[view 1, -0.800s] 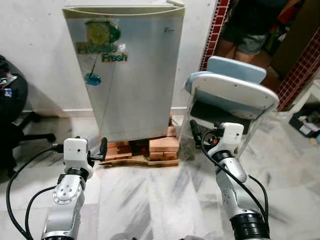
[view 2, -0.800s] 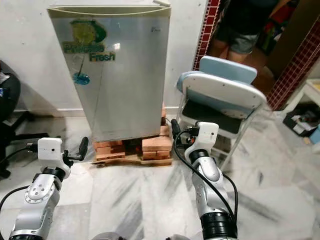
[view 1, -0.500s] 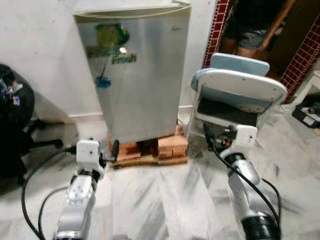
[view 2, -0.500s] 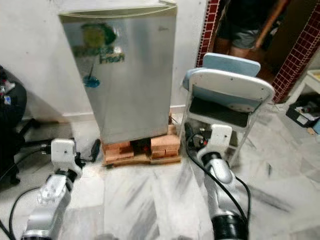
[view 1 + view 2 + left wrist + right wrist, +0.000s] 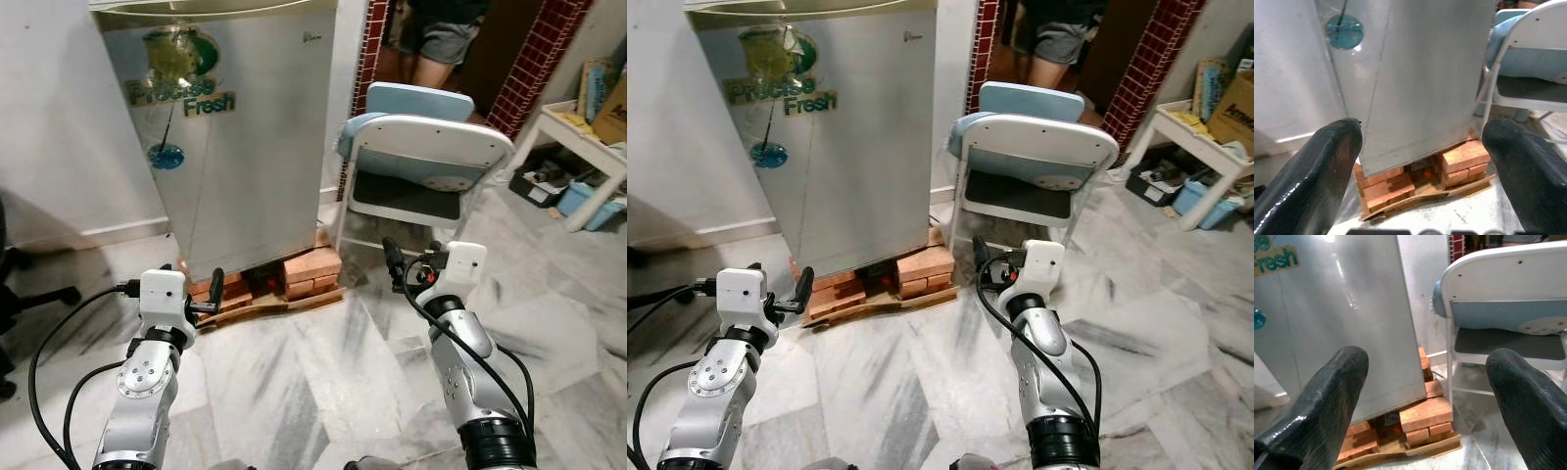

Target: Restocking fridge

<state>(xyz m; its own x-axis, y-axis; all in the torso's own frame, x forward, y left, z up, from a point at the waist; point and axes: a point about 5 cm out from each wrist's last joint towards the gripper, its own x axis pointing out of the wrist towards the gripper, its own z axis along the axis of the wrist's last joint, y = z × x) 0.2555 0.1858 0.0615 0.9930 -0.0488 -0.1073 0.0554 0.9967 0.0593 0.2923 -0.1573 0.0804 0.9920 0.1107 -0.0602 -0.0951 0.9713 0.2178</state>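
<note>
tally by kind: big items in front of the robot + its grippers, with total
Fridge: 1
Folding chair: 1
White side table: 1
Grippers: 2, left gripper and right gripper
Person in the doorway: 1
Total: 6

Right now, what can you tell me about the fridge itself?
The fridge is a small silver single-door unit, its door shut, standing upright against a white wall. A green and blue "Fresh" sticker sits on the upper part of the door. It rests on stacked red bricks over a flat wooden board, off the marble floor. A folding chair stands close on its right, seemingly apart.
</note>
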